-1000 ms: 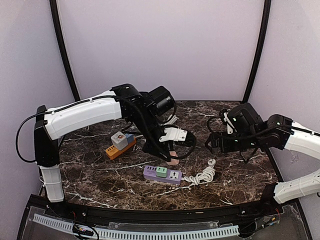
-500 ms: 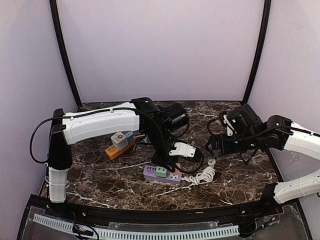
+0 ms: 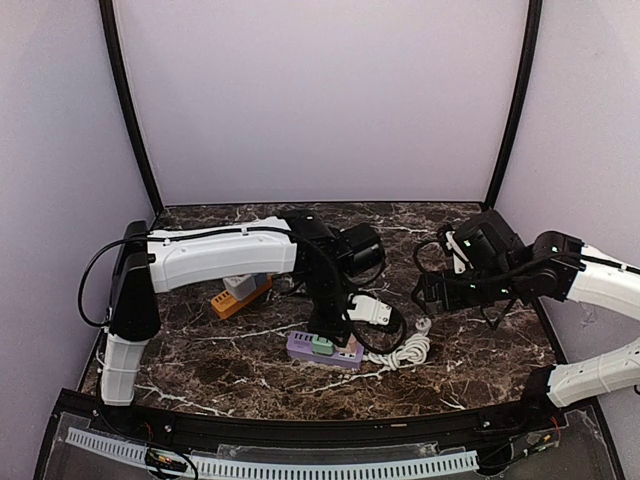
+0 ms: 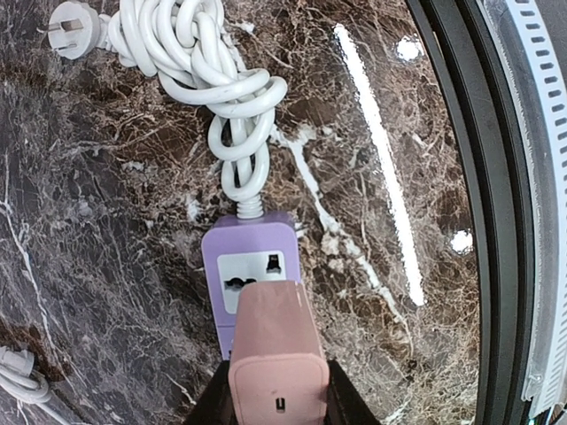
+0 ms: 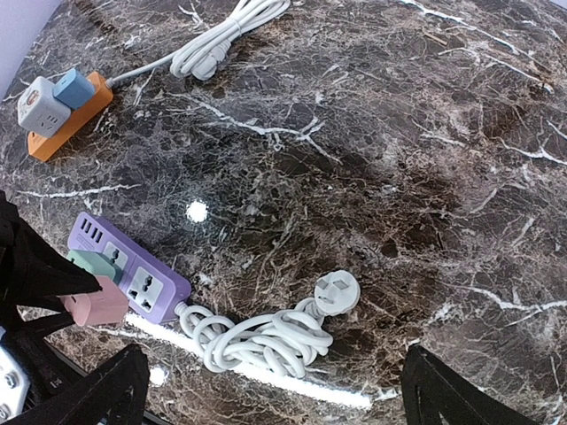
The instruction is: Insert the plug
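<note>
My left gripper (image 4: 276, 403) is shut on a pink plug (image 4: 273, 345) and holds it just over the purple power strip (image 4: 251, 266), partly covering its white end socket. Whether the plug touches the socket I cannot tell. In the top view the left gripper (image 3: 338, 330) is right above the strip (image 3: 325, 350). In the right wrist view the pink plug (image 5: 96, 305) sits at the strip (image 5: 135, 282) beside a green plug (image 5: 92, 263) that is plugged in. My right gripper (image 3: 425, 293) is open and empty, hovering to the right of the strip.
The strip's white cable (image 5: 266, 341) lies coiled to its right, ending in a white plug (image 5: 337, 290). An orange power strip with cube adapters (image 5: 60, 104) lies at the back left, with a white cord (image 5: 226, 40) behind it. The table's black front edge (image 4: 478, 221) is close.
My left arm has moved almost straight down with the pink plug, to just over the purple strip. The right arm has barely moved.
</note>
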